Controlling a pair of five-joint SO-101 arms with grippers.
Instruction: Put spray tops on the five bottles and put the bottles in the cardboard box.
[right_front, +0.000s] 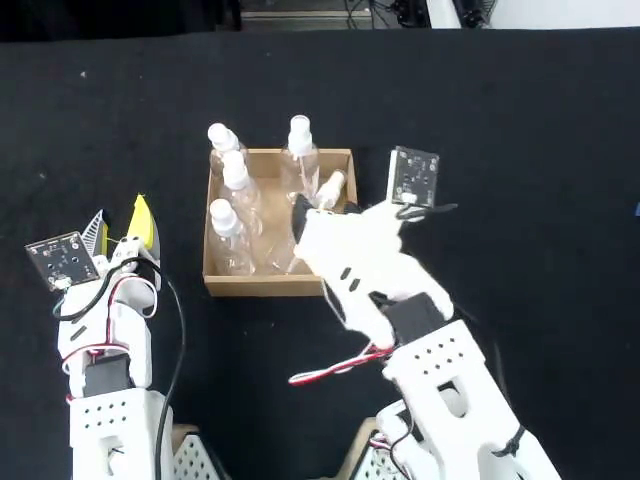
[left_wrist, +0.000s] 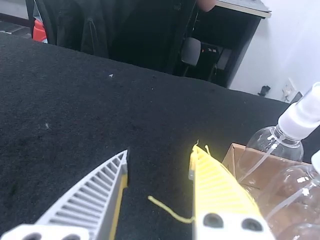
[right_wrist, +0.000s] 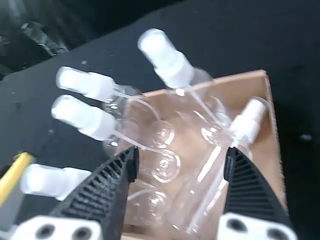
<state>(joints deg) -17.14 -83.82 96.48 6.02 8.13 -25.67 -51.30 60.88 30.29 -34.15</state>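
A cardboard box (right_front: 262, 284) sits mid-table and holds several clear bottles with white spray tops. Three stand along its left side, such as one bottle (right_front: 226, 222); another (right_front: 300, 140) stands at the back. One bottle (right_front: 329, 190) leans tilted at the right; in the right wrist view this tilted bottle (right_wrist: 246, 121) lies between the fingers. My right gripper (right_front: 305, 220) hovers over the box (right_wrist: 272, 125), open (right_wrist: 180, 160), gripping nothing. My left gripper (right_front: 120, 215) rests left of the box, open and empty (left_wrist: 160, 155), with a bottle (left_wrist: 300, 117) and the box corner (left_wrist: 235, 155) just beyond its yellow finger.
Black cloth covers the table (right_front: 520, 120), with free room on every side of the box. The right arm's white body (right_front: 370, 270) overhangs the box's near right corner. A loose yellow thread (left_wrist: 167, 210) hangs by the left gripper's yellow finger.
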